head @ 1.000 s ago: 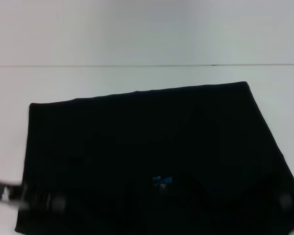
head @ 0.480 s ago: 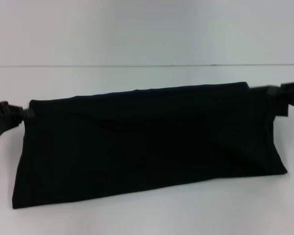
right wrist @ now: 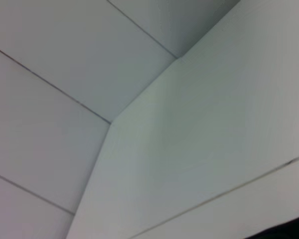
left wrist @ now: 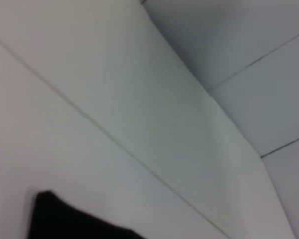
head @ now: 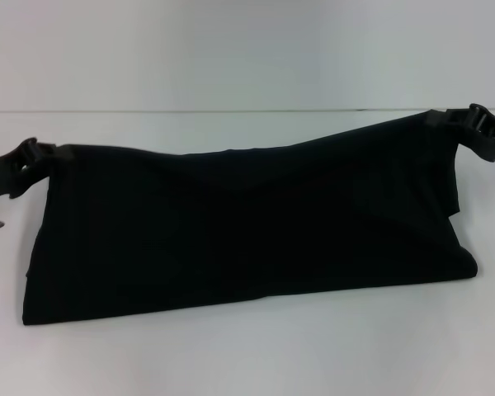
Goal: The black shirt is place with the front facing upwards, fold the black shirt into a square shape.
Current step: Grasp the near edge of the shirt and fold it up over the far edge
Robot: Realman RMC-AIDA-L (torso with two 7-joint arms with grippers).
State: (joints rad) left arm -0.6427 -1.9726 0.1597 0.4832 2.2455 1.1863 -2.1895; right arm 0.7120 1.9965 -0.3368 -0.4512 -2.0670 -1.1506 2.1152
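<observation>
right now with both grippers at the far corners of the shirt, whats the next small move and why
Probably lower both corners onto the table and let go. The left gripper and right gripper hold the black shirt by its far corners, the right one higher, so the far edge sags between them instead of lying flat on the white table.

White table [head: 247, 355] fills head view, surface plain. Seam in table top runs as thin dark line straight across, side to side. More white table top lies behind seam. Wrist views: white table top [left wrist: 65, 124] with thin seam line; grey-white panels [right wrist: 65, 74] beyond table edge, divided by thin dark joints.
</observation>
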